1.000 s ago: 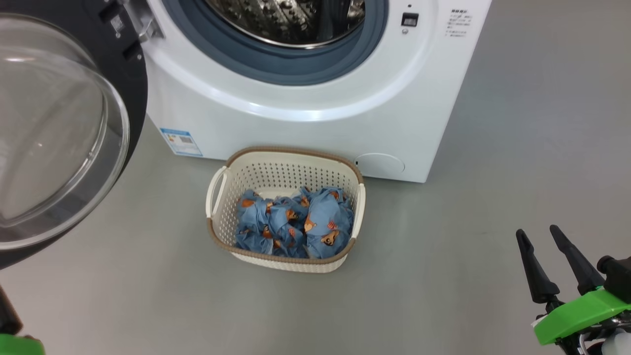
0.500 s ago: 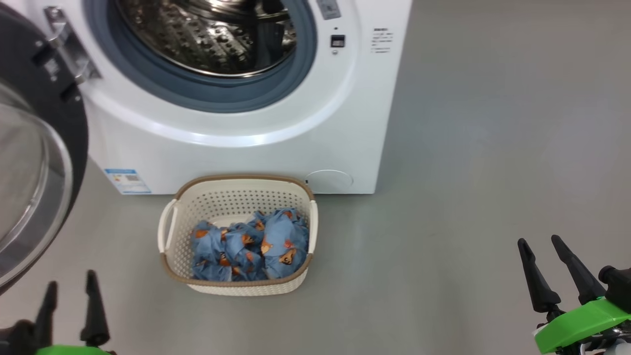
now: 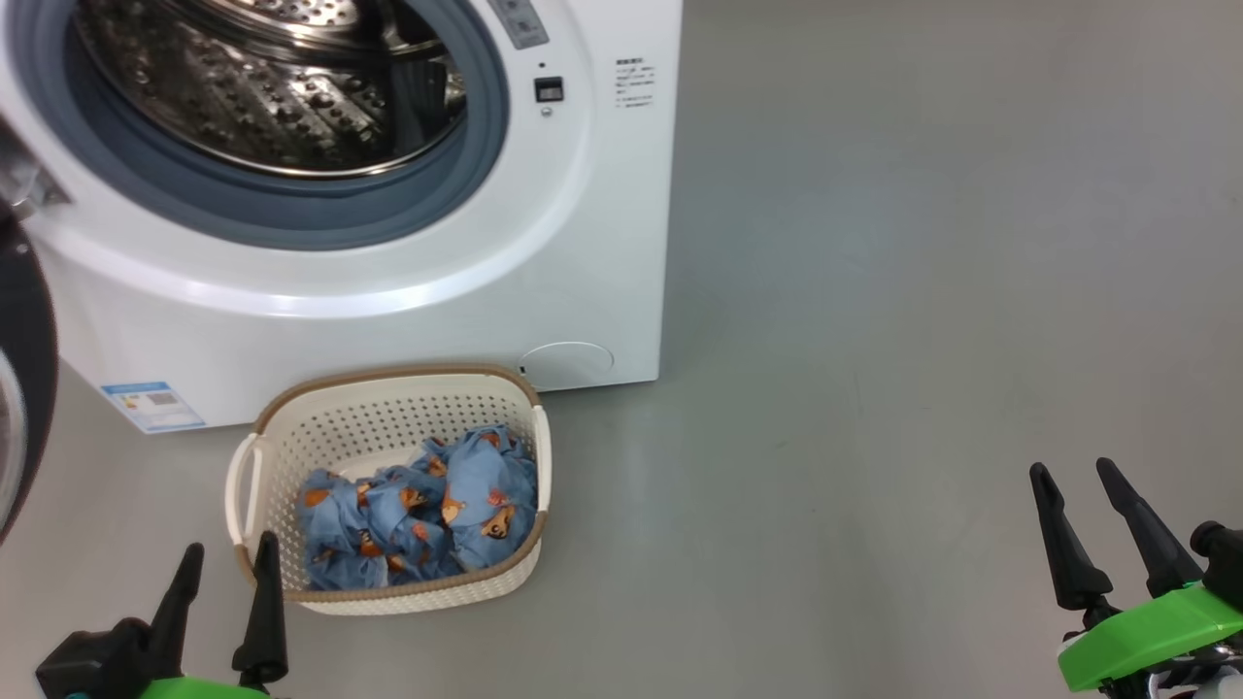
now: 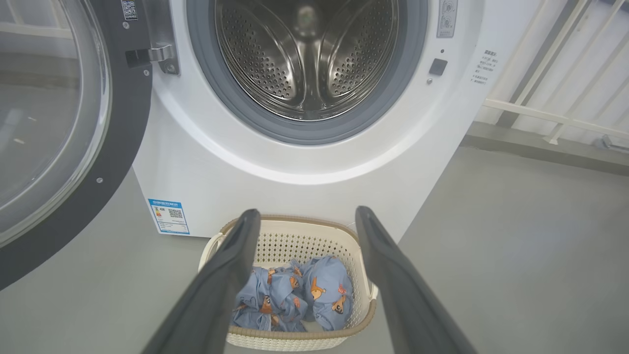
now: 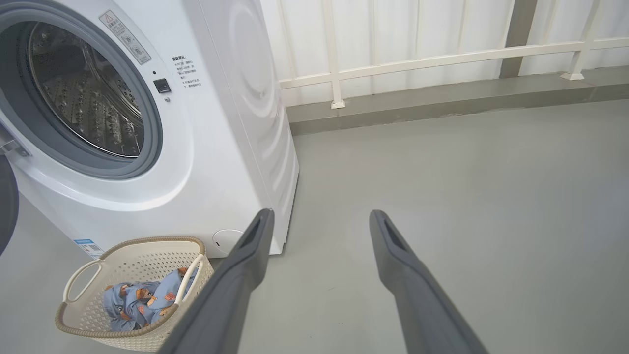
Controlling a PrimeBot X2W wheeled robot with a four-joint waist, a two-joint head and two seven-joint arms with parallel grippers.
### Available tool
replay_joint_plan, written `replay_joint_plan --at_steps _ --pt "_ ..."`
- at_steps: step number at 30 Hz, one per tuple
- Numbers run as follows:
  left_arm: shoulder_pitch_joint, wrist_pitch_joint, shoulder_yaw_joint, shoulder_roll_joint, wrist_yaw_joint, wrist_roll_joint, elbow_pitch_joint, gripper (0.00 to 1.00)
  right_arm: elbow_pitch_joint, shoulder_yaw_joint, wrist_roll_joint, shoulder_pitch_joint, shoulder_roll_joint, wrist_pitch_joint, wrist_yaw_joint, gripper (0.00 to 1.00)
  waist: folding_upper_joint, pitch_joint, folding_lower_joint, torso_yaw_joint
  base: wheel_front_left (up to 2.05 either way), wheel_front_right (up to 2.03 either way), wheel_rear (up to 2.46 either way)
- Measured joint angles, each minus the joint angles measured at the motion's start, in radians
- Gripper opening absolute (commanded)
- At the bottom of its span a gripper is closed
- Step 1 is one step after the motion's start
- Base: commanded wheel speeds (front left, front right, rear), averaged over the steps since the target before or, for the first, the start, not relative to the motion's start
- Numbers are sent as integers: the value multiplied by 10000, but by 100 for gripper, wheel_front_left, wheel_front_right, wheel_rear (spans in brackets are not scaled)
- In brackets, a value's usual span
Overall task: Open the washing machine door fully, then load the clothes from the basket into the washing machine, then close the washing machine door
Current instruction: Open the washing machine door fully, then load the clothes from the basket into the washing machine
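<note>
The smooth grey floor (image 3: 874, 340) carries the white washing machine (image 3: 388, 320) and, just in front of it, the cream basket (image 3: 418, 594).

Left edge cuts washing machine door (image 3: 34, 330); panel text (image 3: 633, 83) too small.

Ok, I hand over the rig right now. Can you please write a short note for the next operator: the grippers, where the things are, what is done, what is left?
Left gripper: open, empty, by the basket's near left corner.
Right gripper: open, empty, over the floor far to the right.
Things: the washing machine door is swung wide to the left. The drum looks empty. The clothes lie in the basket, which stands on the floor just in front of the washing machine.
Done: door opened.
Left: load the clothes into the drum, then close the door.
</note>
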Motion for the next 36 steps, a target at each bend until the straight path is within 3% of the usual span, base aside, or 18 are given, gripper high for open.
replay_joint_plan --at_steps 11,25,36 --pt "-1 0 -213 107 0 -27 -169 100 -58 -144 0 158 130 0 0 100 0 38 0 -489 0 0 0" --pt "-7 0 -389 209 0 -345 -236 100 -94 -297 -13 158 211 0 0 100 0 25 0 -385 1 -3 2" --pt "-31 0 -667 451 0 -541 -278 100 -117 -282 -75 157 247 0 0 100 0 152 0 -318 72 -135 62"
